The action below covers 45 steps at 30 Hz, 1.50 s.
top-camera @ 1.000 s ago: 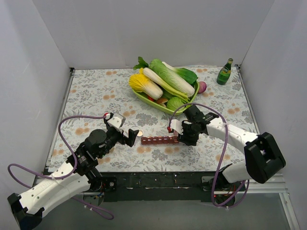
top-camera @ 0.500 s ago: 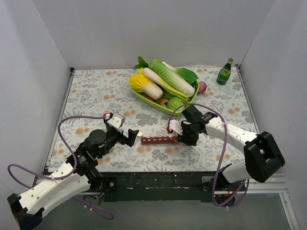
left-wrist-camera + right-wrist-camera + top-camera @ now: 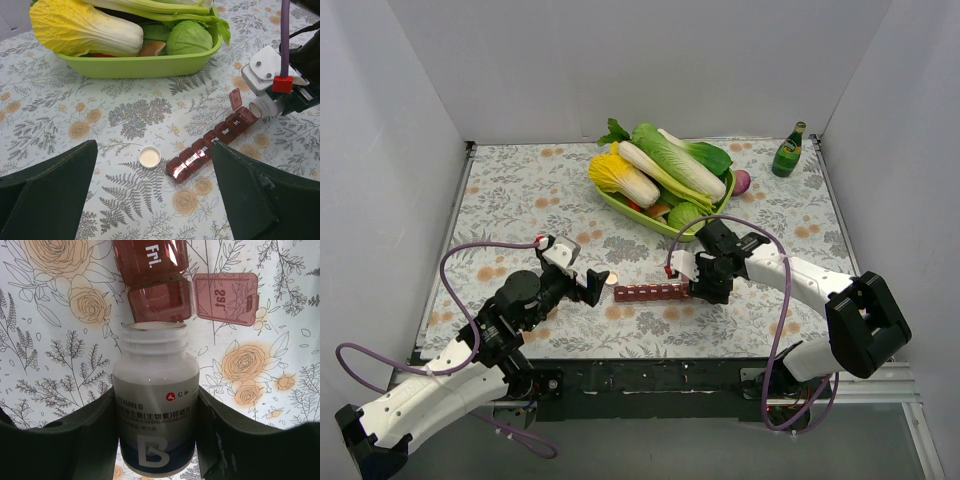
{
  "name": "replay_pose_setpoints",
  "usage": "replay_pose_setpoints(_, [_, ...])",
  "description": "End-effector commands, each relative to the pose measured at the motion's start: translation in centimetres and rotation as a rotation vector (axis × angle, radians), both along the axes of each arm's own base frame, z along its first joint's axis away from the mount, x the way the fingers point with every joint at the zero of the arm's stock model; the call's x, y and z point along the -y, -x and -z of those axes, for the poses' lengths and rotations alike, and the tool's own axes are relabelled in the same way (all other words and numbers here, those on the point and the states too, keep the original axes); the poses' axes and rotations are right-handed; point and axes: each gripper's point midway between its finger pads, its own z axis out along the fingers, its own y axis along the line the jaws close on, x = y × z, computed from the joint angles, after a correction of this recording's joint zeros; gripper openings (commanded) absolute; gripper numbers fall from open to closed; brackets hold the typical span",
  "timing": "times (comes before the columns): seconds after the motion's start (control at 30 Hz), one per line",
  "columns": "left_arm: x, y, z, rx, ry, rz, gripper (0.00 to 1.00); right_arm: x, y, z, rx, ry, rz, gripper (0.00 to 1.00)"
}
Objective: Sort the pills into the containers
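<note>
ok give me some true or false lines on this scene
The right end effector grips a white vitamin bottle. True.
That bottle has its cap on. False: the mouth is open; a white cap lies on the table.
The Sat lid of the pill organiser stands open. True.
The left end effector holds the pill organiser. False: it is open and empty.
The green glass bottle lies in the vegetable tray. False: it stands apart from the tray, at the far right corner.

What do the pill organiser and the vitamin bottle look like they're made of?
Pill organiser: likely plastic, translucent dark red, glossy; its open lid looks see-through. Vitamin B bottle: probably plastic, milky white, semi-matte, with moulded neck threads.
</note>
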Motion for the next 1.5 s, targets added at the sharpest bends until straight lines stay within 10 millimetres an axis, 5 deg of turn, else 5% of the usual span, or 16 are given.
replay_pose_setpoints(0.0, [0.03,-0.02,-0.36,0.019,0.004,0.008,0.98,-0.64,-0.72,-1.0,0.017,0.0,0.0,0.01])
replay_pose_setpoints(1.47, [0.04,0.09,-0.48,0.025,0.007,0.014,0.98,-0.54,-1.14,-1.05,0.026,0.08,-0.009,0.01])
